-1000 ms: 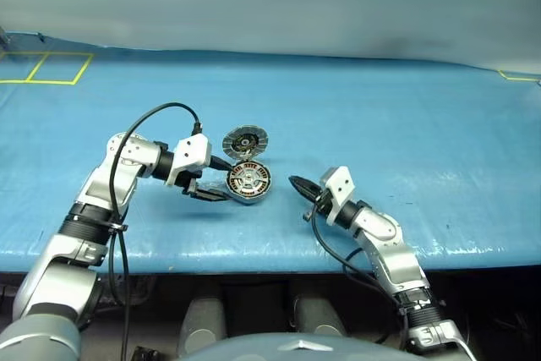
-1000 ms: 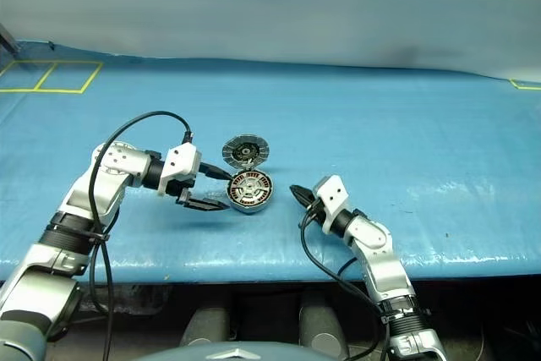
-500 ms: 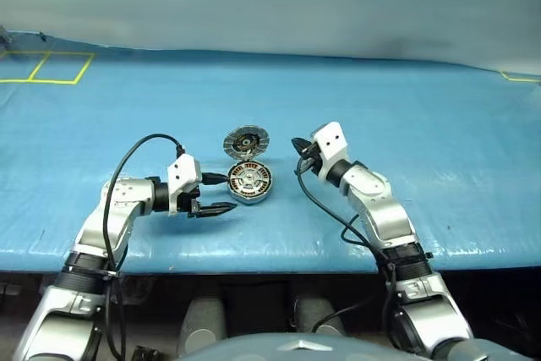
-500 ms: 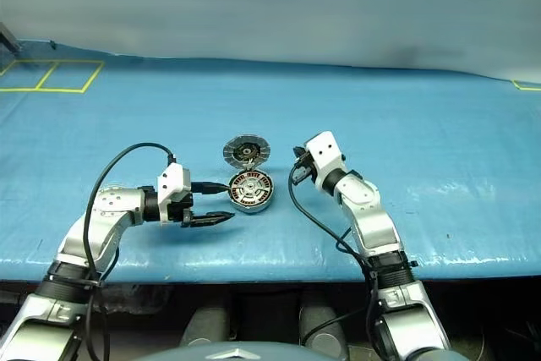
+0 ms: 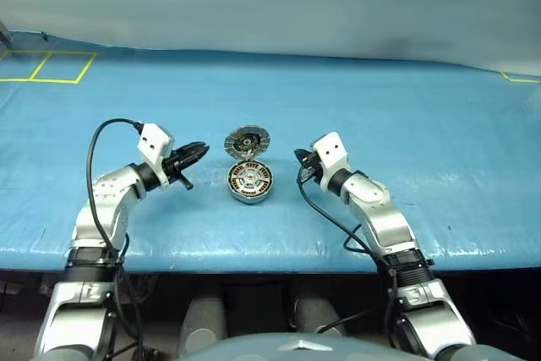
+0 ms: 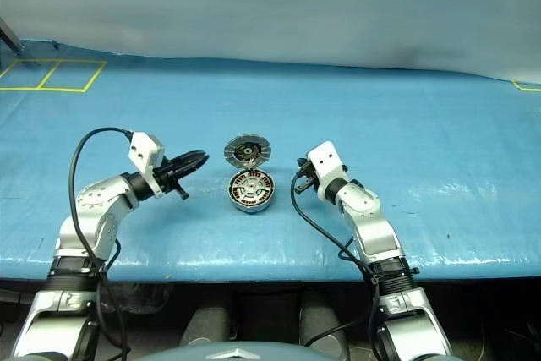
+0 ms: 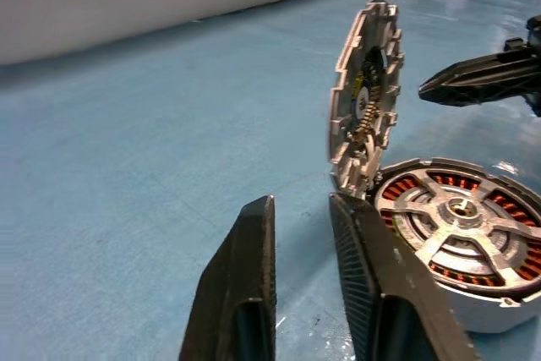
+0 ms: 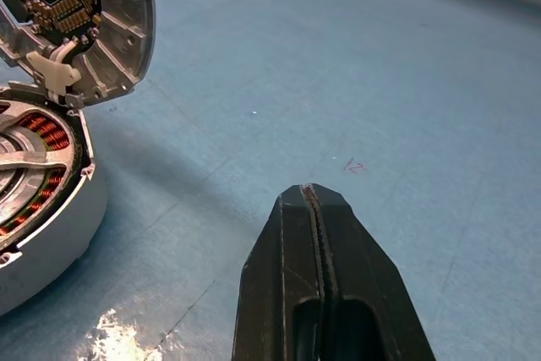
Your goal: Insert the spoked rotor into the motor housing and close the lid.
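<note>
Sitting toward the front edge of the blue table (image 5: 406, 116), about midway between its left and right edges, the motor housing (image 5: 250, 183) lies flat in the head views, its lid (image 5: 245, 140) hinged up on the far rim — left gripper (image 5: 196, 153) and right gripper (image 5: 299, 158) flank it, both apart from it. Left wrist view: narrow gap between the fingers (image 7: 365, 270), nothing held, copper windings and silver spokes beyond. Right wrist view — fingers pressed together, empty, housing off to one side.
</note>
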Robot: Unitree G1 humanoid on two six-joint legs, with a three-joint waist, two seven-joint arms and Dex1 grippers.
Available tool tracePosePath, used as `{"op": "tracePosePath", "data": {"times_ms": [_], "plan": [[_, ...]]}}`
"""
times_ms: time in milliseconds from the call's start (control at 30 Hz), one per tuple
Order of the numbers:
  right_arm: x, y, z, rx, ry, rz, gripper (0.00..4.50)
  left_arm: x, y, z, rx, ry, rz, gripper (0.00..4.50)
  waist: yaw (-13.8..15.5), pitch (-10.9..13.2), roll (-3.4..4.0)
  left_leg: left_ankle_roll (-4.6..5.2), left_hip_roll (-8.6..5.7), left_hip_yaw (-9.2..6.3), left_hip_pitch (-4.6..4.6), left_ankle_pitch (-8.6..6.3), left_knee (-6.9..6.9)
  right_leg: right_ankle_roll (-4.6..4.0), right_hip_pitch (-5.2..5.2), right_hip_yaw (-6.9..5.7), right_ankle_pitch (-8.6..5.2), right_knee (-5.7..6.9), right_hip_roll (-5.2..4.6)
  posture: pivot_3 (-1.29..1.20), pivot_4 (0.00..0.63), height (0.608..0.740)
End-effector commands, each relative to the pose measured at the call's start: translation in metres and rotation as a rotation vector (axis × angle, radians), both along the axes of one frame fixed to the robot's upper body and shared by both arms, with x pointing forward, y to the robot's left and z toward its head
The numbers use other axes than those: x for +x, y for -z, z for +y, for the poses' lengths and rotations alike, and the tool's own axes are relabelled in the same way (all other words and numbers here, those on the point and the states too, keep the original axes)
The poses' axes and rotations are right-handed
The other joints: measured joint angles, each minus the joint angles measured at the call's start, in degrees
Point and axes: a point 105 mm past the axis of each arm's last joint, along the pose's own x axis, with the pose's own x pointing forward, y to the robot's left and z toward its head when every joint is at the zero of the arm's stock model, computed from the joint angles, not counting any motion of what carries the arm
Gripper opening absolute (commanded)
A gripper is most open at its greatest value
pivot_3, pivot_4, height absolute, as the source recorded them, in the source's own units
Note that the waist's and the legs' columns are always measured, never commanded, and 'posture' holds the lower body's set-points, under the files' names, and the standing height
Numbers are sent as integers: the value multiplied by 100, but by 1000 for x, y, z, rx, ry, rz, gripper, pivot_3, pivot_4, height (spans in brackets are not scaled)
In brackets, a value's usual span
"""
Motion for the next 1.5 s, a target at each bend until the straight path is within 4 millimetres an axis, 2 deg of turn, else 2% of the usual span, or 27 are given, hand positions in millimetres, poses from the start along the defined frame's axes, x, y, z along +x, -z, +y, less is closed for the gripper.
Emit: {"op": "tracePosePath", "data": {"times_ms": [33, 133, 267, 400, 533, 933, 1233, 1500], "plan": [[-4, -6, -7, -4, 9, -7, 0, 24, -24, -1, -57, -73, -86, 33, 4, -1, -2, 0, -1, -1, 0, 0, 0, 1, 0, 0, 0, 0, 0, 0, 150, 740], [-15, -1, -5, -9, -40, 2, 0, 36, -35, -14, -128, -42, -94, 33, 36, -2, -3, 0, -6, -5, -3, 0, -2, 2, 2, 0, 2, -5, -1, 0, 150, 740], [-36, 3, 5, 47, -152, 27, 0, 43, -46, -42, -182, 126, -73, 33, 7, -1, -3, 0, -12, -7, -6, 0, -14, 5, -1, 2, 1, -9, -2, 0, 150, 740], [-56, 2, 15, 115, -279, 49, 0, 45, -51, -57, -172, 261, -42, 33, -31, -1, -3, 0, -12, -10, -4, 0, -17, 6, -1, 1, 0, -8, 0, 0, 150, 740], [-67, 3, 18, 139, -335, 62, 0, 51, -53, -61, -163, 327, 3, 33, -30, 0, -4, 0, -13, -13, -4, 0, -12, 7, 0, 1, -1, -9, 0, 0, 150, 740], [-82, -1, 23, 186, -401, 56, 0, 52, -30, -76, -57, 450, 170, 33, -22, 2, -7, 0, -14, -15, -13, 0, -12, 7, -5, 0, -3, -9, -1, 0, 150, 740], [-84, 2, 23, 167, -404, 54, 0, 46, -38, -89, -109, 541, 154, 33, -20, 2, -8, 0, -15, -15, -13, 0, -10, 7, -4, 0, -3, -10, -2, 0, 150, 740], [-81, 2, 23, 153, -389, 36, 0, 17, -27, -88, -96, 714, 265, 33, -26, 2, -7, 0, -14, -16, -13, 0, -11, 6, -4, 1, -3, -9, -1, 0, 150, 740]]}}
